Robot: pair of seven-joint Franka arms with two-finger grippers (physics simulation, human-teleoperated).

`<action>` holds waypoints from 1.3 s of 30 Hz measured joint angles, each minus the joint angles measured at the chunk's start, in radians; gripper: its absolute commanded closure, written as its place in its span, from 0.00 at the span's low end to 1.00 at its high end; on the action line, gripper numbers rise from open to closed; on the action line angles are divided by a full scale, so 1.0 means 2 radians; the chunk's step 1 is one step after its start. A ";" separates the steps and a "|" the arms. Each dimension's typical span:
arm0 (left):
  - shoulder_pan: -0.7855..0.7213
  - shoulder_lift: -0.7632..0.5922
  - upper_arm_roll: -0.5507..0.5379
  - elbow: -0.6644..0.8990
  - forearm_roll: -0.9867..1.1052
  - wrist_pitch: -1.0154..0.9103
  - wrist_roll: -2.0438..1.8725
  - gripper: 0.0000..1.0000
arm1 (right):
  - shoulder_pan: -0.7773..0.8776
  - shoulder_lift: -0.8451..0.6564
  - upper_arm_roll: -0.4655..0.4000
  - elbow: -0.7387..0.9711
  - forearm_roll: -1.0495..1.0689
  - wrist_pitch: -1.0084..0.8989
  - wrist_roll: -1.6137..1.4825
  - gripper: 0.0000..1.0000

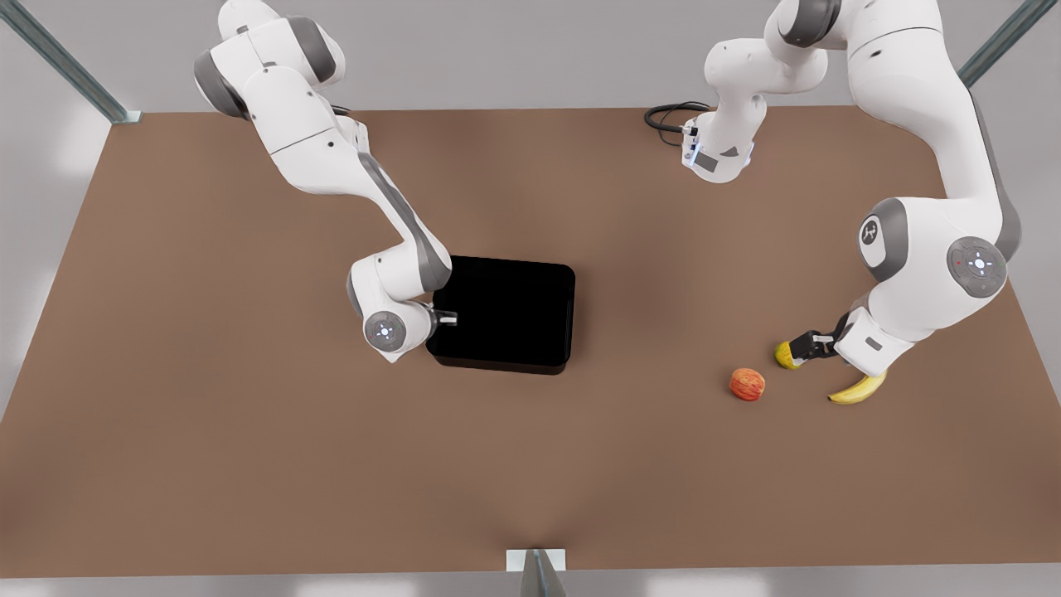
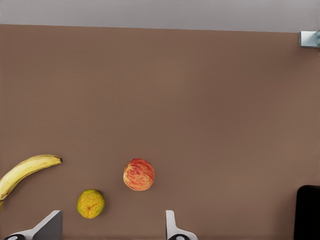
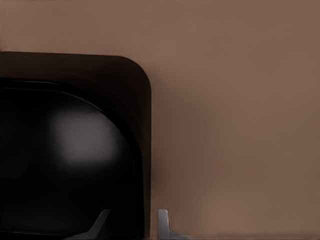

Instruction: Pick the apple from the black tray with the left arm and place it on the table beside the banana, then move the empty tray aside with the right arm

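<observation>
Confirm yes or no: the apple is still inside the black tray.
No. The apple lies on the bare table, well apart from the black tray, near the banana.

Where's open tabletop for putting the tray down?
Bare table on the front view's left of the black tray, and between tray and apple. Crowded: apple, yellow-green fruit, banana under the open left tool. Right tool straddles the tray wall.

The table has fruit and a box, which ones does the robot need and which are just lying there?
Needed: small red-and-yellow apple, curved yellow banana, glossy black rectangular tray, brown table, left tool, right tool.
Just lying there: round yellow-green fruit.
</observation>
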 measured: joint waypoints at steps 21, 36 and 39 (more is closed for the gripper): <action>0.000 0.000 0.000 0.000 0.007 0.000 -0.001 0.00 | -0.002 -0.044 -0.002 0.025 0.009 -0.049 0.021 0.91; 0.000 0.000 0.000 0.000 0.011 0.000 0.000 0.00 | -0.004 -0.102 -0.118 0.065 0.005 -0.216 -0.012 0.93; 0.000 0.000 0.000 0.000 0.011 0.000 0.000 0.00 | -0.003 -0.102 -0.155 0.071 0.003 -0.243 -0.031 0.93</action>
